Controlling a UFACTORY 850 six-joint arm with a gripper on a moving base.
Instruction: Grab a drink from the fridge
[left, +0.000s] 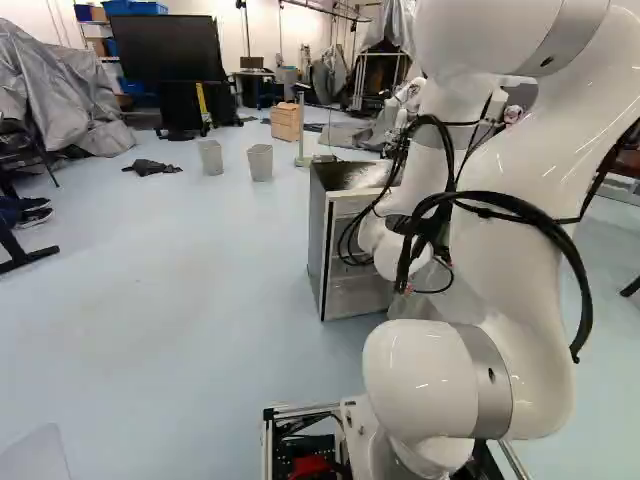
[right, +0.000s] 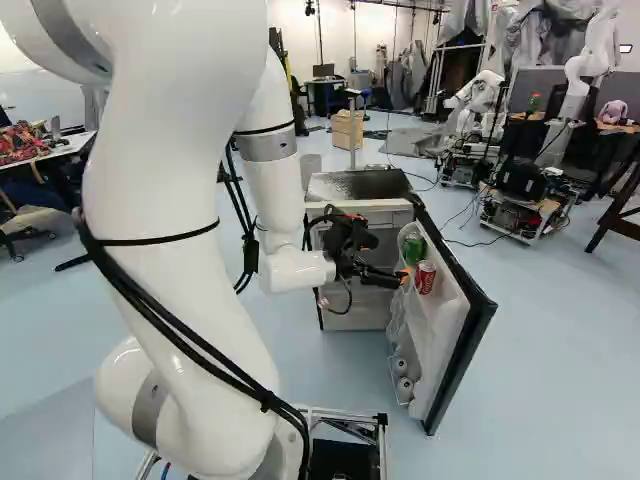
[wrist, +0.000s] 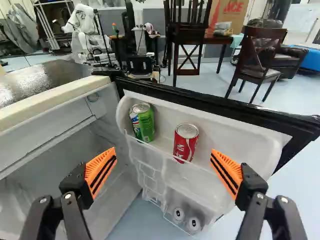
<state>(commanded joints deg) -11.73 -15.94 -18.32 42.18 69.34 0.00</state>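
Ahead of the gripper (right: 402, 277), fingers spread, the green can (wrist: 143, 124) stands at 11 o'clock, the red can (wrist: 185, 144) at 1 o'clock. Both occupy the upper shelf (wrist: 227, 140) of the open door (right: 462, 345).

A pale wood drawer unit (left: 285, 122) stands toward the back of the room. In the left base view, a big black display screen (left: 168, 48) is to its left, and two grey wastebaskets (left: 260, 163) are nearer and left of it. A crumpled dark cloth (left: 150, 167) lies beyond them to its left, with grey sheeting (left: 65, 85) draped farther left. Behind the drawer unit, a worktop carries a laptop (left: 252, 62). In the right base view, another robot (right: 480, 92) stands to its right, and farther right is a pink thing (right: 613, 112), perhaps a plush toy.
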